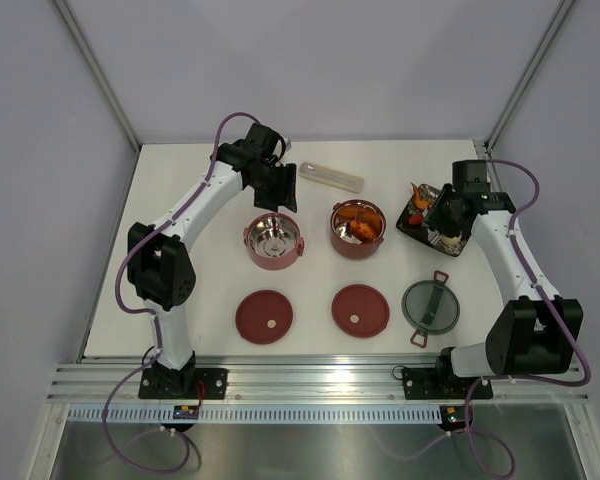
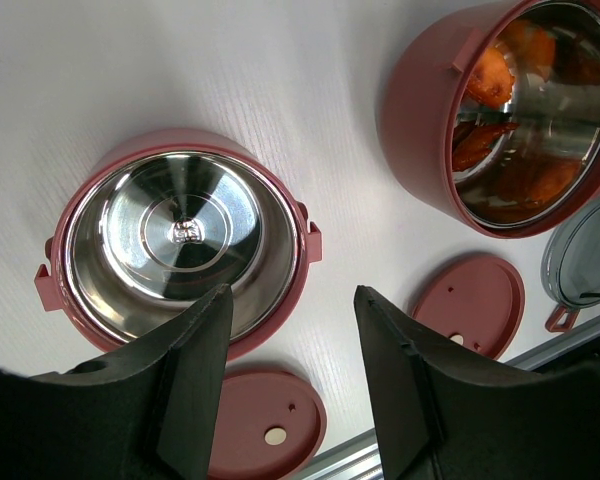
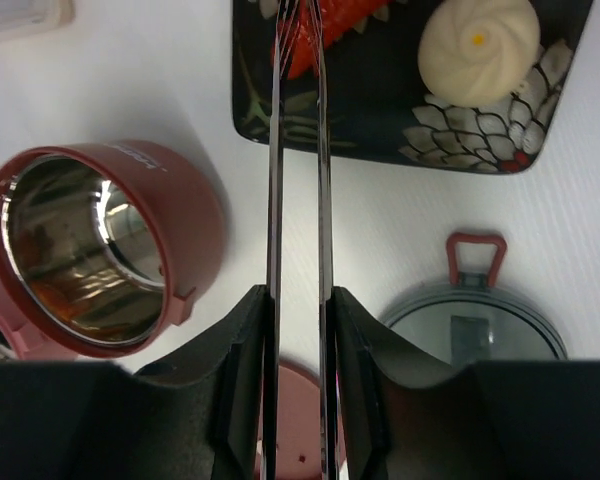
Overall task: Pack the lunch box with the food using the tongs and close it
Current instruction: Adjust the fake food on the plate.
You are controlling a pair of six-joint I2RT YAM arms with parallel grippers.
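The lunch box stands in parts: an empty maroon bowl (image 1: 273, 238) (image 2: 180, 240) and a second bowl (image 1: 358, 228) (image 2: 520, 110) holding orange-red food. My left gripper (image 1: 280, 185) (image 2: 292, 300) hangs open behind the empty bowl, holding nothing. My right gripper (image 1: 442, 212) (image 3: 300, 300) is shut on the silver tongs (image 3: 275, 150). Their two arms reach onto the black tray (image 1: 432, 218) (image 3: 380, 130), and the tips straddle an orange-red shrimp piece (image 3: 310, 30). A white piece (image 3: 478, 38) lies on the tray to its right.
Two flat maroon lids (image 1: 264, 316) (image 1: 360, 310) lie in front of the bowls. The grey top lid (image 1: 431, 306) (image 3: 470, 320) with red latches lies at the front right. A pale beige case (image 1: 331, 177) sits at the back.
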